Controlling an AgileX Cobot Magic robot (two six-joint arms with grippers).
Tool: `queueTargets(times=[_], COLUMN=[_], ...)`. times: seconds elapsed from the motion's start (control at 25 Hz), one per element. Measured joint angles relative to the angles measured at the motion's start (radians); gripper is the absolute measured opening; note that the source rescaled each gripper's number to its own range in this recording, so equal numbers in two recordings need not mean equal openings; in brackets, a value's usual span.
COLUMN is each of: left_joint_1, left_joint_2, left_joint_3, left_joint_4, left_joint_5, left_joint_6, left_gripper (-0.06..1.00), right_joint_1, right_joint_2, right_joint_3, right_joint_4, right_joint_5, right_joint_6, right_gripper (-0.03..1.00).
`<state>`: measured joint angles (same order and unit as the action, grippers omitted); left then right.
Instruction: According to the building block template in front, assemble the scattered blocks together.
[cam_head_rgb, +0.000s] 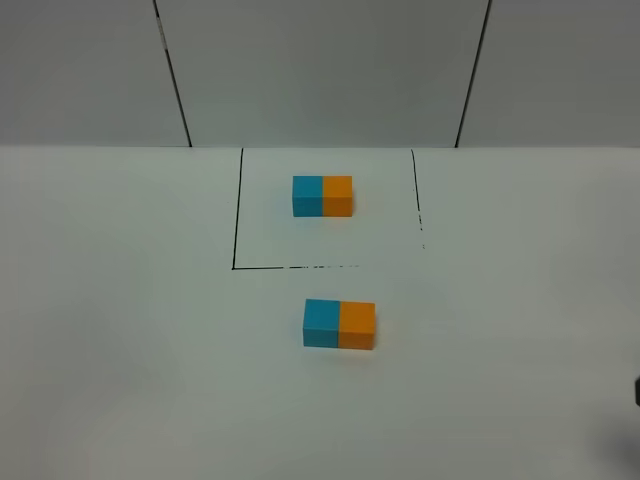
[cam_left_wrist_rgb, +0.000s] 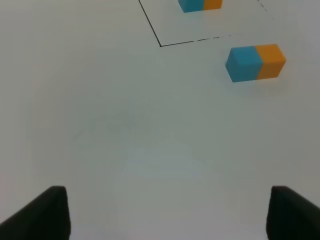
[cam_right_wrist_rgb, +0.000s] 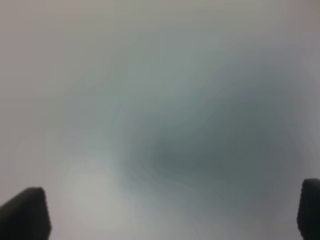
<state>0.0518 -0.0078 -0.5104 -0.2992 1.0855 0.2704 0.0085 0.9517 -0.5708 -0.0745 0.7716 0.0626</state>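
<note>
The template (cam_head_rgb: 322, 196), a small bar with a cyan-blue cube left and an orange cube right, lies inside the black-lined square (cam_head_rgb: 236, 240) at the back; its edge shows in the left wrist view (cam_left_wrist_rgb: 199, 5). In front of the square the larger cyan-blue cube (cam_head_rgb: 321, 323) and orange cube (cam_head_rgb: 357, 326) sit side by side, touching, blue on the left. They also show in the left wrist view (cam_left_wrist_rgb: 244, 63) (cam_left_wrist_rgb: 270, 61). My left gripper (cam_left_wrist_rgb: 167, 212) is open and empty, well short of them. My right gripper (cam_right_wrist_rgb: 170, 212) is open over blurred bare table.
The white table (cam_head_rgb: 120, 330) meets a grey panelled wall (cam_head_rgb: 320, 70) at the back. A dark bit of the right arm (cam_head_rgb: 637, 392) shows at the right edge.
</note>
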Motion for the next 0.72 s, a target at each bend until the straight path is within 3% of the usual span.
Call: queueTargets(times=[0.16, 0.36, 0.56, 0.72], left_joint_1=[0.0, 0.0, 0.0, 0.0], left_joint_2=[0.0, 0.0, 0.0, 0.0], left_joint_3=[0.0, 0.0, 0.0, 0.0], left_joint_4=[0.0, 0.0, 0.0, 0.0], left_joint_5=[0.0, 0.0, 0.0, 0.0], left_joint_6=[-0.001, -0.001, -0.001, -0.001], left_gripper=[0.68, 0.68, 0.68, 0.68], right_joint_1=[-0.03, -0.031, -0.031, -0.031], right_joint_2=[-0.167, -0.344, -0.487, -0.593], right_joint_3=[0.056, 0.057, 0.063, 0.073], right_joint_4=[0.008, 0.054, 0.103, 0.105], right_joint_5=[0.135, 0.149, 0.246, 0.267], right_joint_6=[0.001, 0.015, 0.019, 0.019], right_gripper=[1.0, 1.0, 1.0, 1.0])
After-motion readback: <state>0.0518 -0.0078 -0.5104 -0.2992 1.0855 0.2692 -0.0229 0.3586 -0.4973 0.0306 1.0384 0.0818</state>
